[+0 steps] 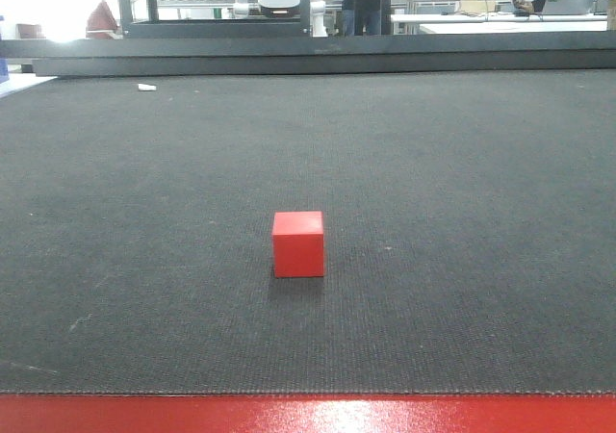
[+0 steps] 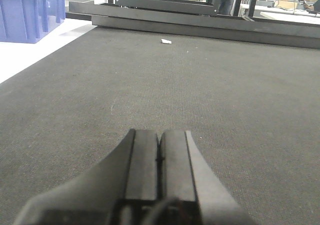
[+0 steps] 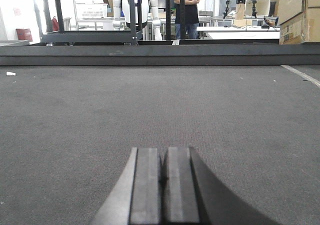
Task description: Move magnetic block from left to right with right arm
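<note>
on mat (image 1: pixel 481 164) | magnetic block (image 1: pixel 298 245) square-on, no long axis | left gripper (image 2: pixel 159 133), right gripper (image 3: pixel 164 150) closed, empty

Left claw (image 2: pixel 159 144) and right claw (image 3: pixel 164 160) both closed, empty.

Right gripper (image 3: pixel 164 182) well above the dark mat (image 3: pixel 225 110), fingers pressed together, nothing between them. A small white scrap (image 3: pixel 10 73) lies far left. A person (image 3: pixel 185 10) with folded arms stands beyond the table edge.
</note>
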`<state>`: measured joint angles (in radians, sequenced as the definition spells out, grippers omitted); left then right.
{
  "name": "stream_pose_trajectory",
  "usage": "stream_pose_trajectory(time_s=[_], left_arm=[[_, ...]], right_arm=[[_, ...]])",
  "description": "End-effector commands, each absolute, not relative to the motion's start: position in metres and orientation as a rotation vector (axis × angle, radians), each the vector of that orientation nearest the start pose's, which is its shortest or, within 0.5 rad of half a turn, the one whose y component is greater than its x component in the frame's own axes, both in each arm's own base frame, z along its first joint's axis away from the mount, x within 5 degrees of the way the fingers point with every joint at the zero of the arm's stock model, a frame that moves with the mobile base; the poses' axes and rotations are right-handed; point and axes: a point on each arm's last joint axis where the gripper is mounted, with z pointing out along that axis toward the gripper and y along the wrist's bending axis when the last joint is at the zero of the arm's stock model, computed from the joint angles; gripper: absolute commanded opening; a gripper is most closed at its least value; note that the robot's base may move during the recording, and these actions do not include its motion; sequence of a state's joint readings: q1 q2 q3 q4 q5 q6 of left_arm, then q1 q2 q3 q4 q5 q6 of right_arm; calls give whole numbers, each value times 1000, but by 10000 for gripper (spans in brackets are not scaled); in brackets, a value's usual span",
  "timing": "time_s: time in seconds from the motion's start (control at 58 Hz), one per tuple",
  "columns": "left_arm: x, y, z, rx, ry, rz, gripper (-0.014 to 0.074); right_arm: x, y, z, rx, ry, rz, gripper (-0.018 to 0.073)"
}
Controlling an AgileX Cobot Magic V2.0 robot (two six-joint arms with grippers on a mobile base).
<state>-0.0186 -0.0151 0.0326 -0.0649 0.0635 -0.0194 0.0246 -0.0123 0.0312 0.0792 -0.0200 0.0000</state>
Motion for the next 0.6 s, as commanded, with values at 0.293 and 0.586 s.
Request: stream_pose_trajectory(time_s=[0.293,0.586], left_arm=[[56,-1,203,-52,1477,-91,-117],[56,-1,203,-52,1477,-91,-117]], right_arm=[[54,1,214,42,1381,78,56],[54,1,214,42,1381,78,56]])
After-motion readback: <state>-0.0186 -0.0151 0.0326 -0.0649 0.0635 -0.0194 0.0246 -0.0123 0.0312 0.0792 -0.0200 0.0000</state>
